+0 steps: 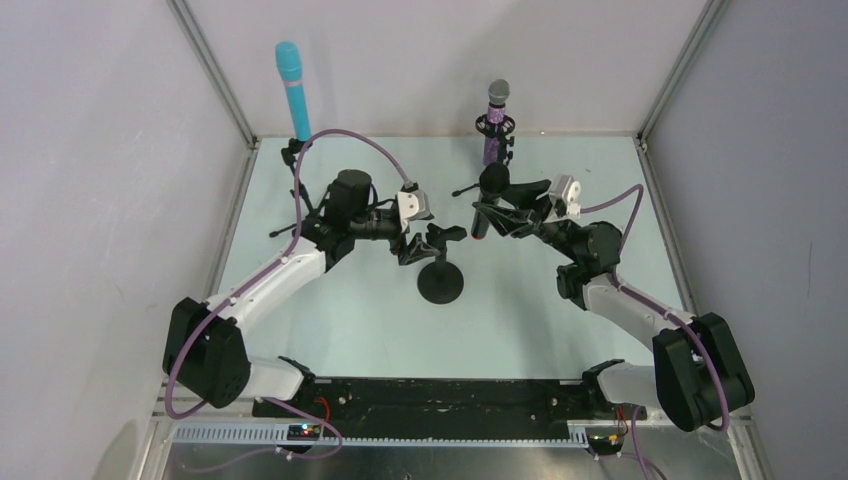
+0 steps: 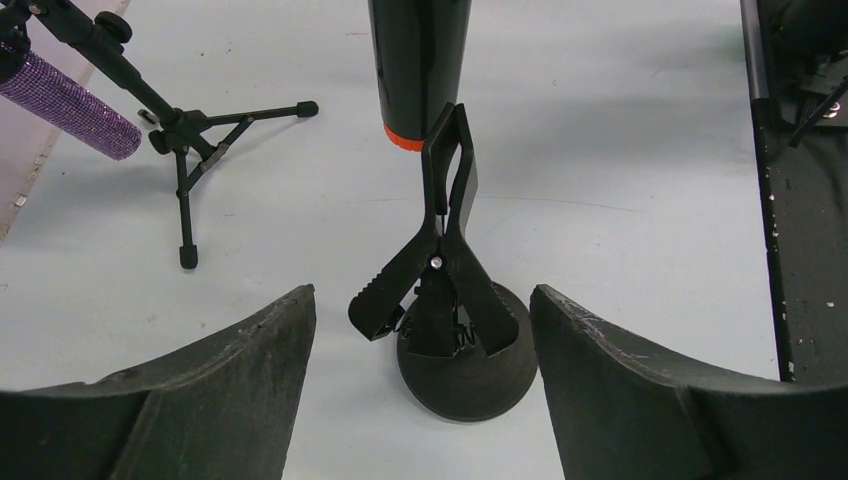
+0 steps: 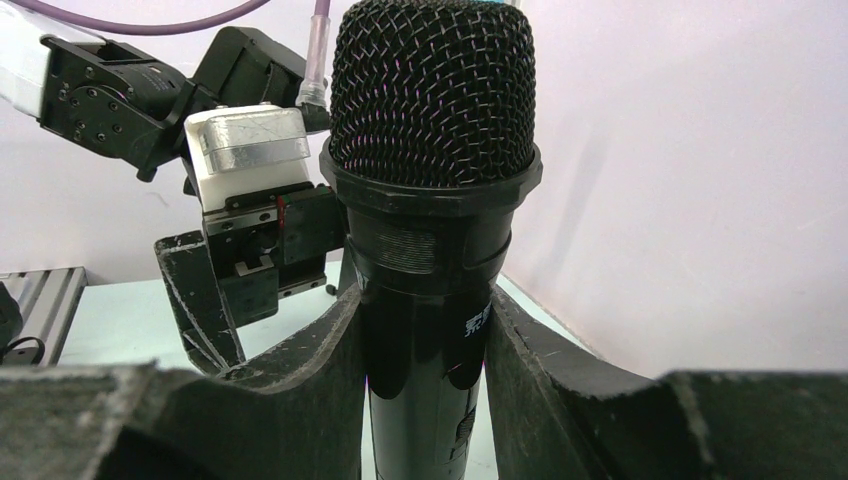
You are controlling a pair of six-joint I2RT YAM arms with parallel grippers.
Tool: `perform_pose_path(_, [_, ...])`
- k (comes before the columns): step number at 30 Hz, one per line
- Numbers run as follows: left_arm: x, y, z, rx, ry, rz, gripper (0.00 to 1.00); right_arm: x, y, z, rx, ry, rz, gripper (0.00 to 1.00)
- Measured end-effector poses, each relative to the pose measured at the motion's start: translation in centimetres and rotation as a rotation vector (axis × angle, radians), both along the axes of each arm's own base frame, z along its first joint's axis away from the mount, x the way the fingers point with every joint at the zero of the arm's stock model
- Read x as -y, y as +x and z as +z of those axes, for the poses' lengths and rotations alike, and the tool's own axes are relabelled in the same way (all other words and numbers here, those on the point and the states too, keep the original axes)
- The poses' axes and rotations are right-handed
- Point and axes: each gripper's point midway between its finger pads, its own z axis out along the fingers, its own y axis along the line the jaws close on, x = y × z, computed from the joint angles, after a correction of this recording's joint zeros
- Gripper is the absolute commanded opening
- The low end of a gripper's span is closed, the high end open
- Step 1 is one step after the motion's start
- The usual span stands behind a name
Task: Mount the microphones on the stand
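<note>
Pale green tabletop [image 1: 350, 320] with round-based stand [image 1: 440, 285] between plain white walls [image 1: 420, 60]

The table top [image 1: 350, 320] is smooth and pale blue-green. Plain walls stand around it: a back wall [image 1: 400, 60], a left wall [image 1: 90, 200] and a right wall [image 1: 770, 150]. They look white, maybe a little purple; it is hard to tell. A thin silver post [image 1: 212, 70] runs up each back corner. At the near edge lie a black strip [image 1: 440, 398] and a grey slotted rail [image 1: 430, 433]. The light is soft and even.
</note>
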Motion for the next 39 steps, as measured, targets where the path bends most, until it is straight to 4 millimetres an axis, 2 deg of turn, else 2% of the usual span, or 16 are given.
perform_pose_path(9, [-0.1, 0.2, 0.0, 0.017, 0.006, 0.001, 0.83, -0.3, -0.2, 0.0, 0.002, -0.002, 0.009, 0.00])
perform_pose_path(13, [-0.1, 0.3, 0.0, 0.025, 0.009, 0.002, 0.69, -0.5, -0.4, -0.2, -0.001, -0.007, 0.018, 0.00])
perform_pose_path(14, [-0.1, 0.3, 0.0, 0.027, 0.009, 0.003, 0.51, -0.6, -0.4, -0.2, -0.002, -0.008, 0.020, 0.00])
perform_pose_path(15, [-0.1, 0.3, 0.0, 0.028, 0.009, 0.002, 0.24, -0.6, -0.4, -0.3, -0.006, -0.011, 0.022, 0.00])
perform_pose_path(17, [0.0, 0.2, 0.0, 0.028, 0.009, 0.000, 0.03, -0.7, -0.5, -0.4, -0.008, -0.016, 0.026, 0.00])
perform_pose_path(19, [0.0, 0.2, 0.1, 0.020, 0.007, 0.004, 0.00, -0.8, -0.5, -0.6, -0.012, -0.023, 0.028, 0.00])
perform_pose_path(28, [0.1, 0.5, 0.1, 0.028, 0.012, 0.024, 0.00, -1.7, -0.7, -1.6, -0.017, -0.063, 0.040, 0.00])
perform_pose_path(30, [0.1, 0.6, 0.1, 0.029, 0.014, 0.027, 0.10, -1.9, -0.9, -1.6, -0.014, -0.066, 0.047, 0.00])
perform_pose_path(32, [0.0, 0.7, 0.1, 0.032, 0.017, 0.035, 0.55, -2.1, -1.1, -1.7, -0.010, -0.068, 0.052, 0.00])
perform_pose_path(34, [-0.1, 1.0, 0.2, 0.046, 0.021, 0.049, 0.74, -2.1, -1.1, -1.8, -0.009, -0.072, 0.050, 0.00])
perform_pose_path(39, [-0.3, 1.3, 0.5, 0.073, 0.027, 0.066, 0.83, -1.8, -0.8, -1.8, -0.013, -0.086, 0.018, 0.00])
